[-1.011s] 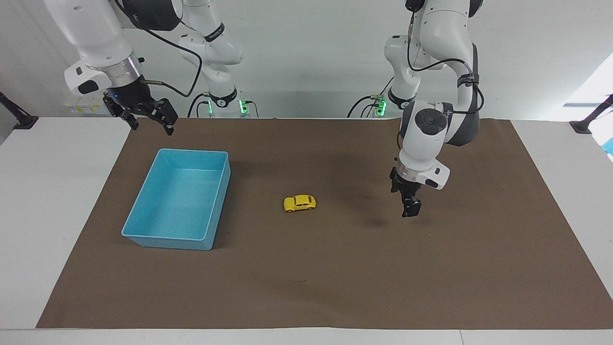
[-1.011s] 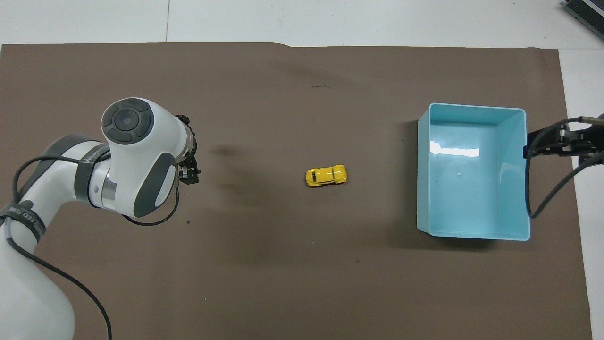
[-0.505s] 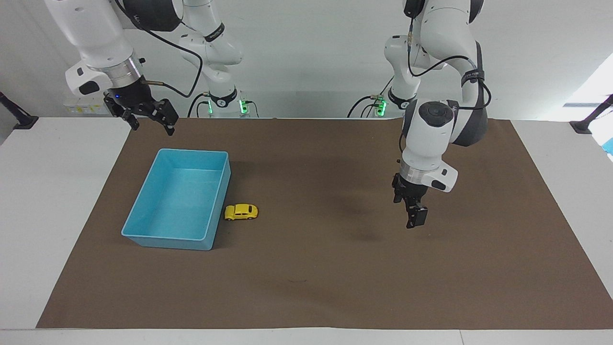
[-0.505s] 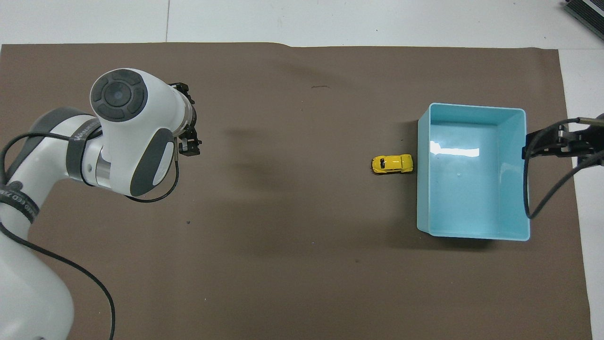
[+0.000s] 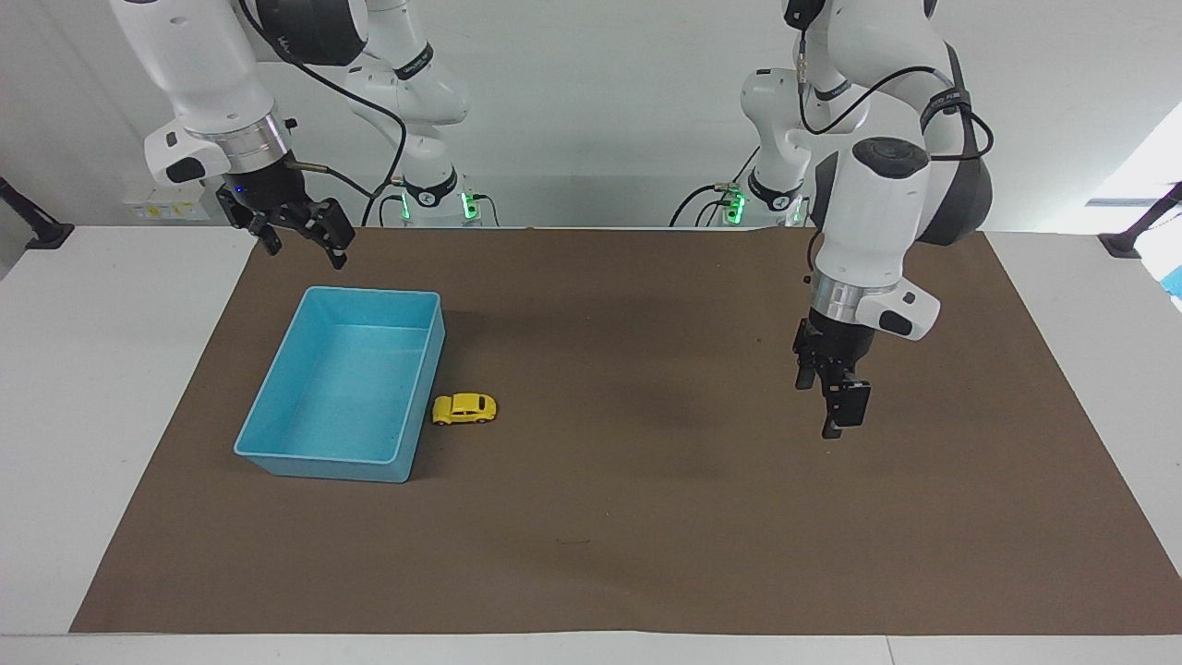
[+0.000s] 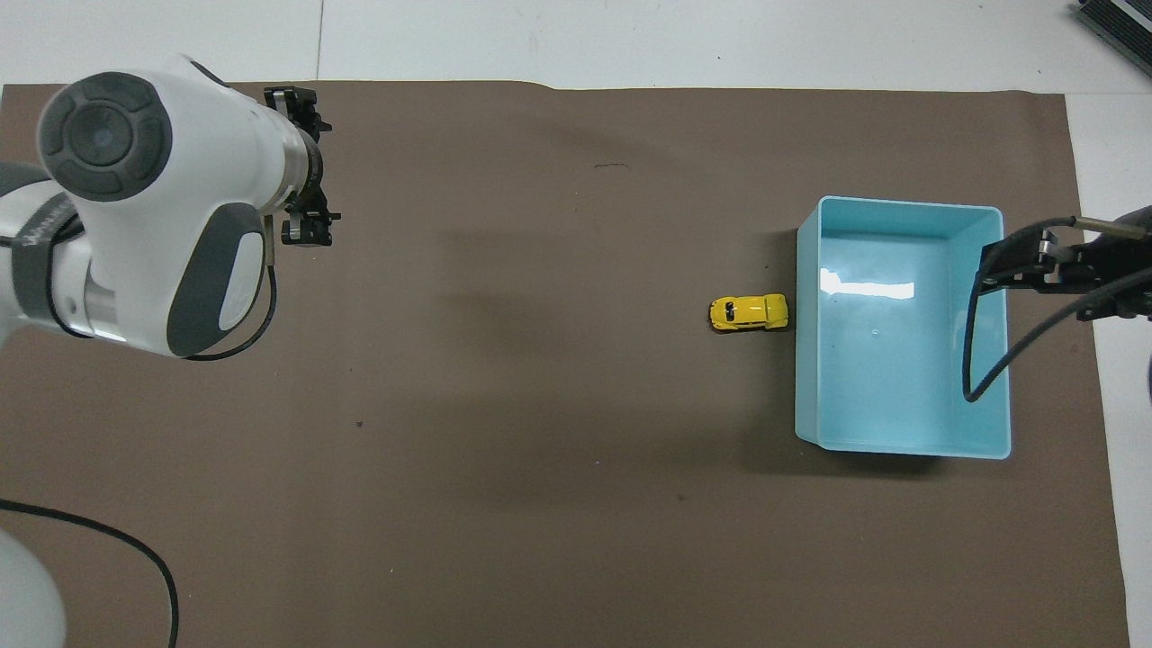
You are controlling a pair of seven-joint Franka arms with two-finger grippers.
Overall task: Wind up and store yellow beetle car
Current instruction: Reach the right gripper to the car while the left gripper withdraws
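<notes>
The yellow beetle car [image 5: 464, 408] [image 6: 749, 312] stands on its wheels on the brown mat, with one end against the outer wall of the blue bin [image 5: 323, 466] [image 6: 900, 206]. The bin holds nothing. My left gripper [image 5: 842, 417] [image 6: 309, 166] hangs open over the mat toward the left arm's end of the table, well away from the car and holding nothing. My right gripper [image 5: 307, 251] is open too and hovers high by the bin's edge at the right arm's end, with nothing in it.
The brown mat [image 5: 646, 536] covers most of the white table. The bin lies toward the right arm's end. A cable from the right wrist loops over the bin's rim in the overhead view.
The car has rolled from the middle of the mat to the bin's wall and stopped there. My left gripper has moved away toward its own end. My right gripper has shifted slightly toward the bin.
</notes>
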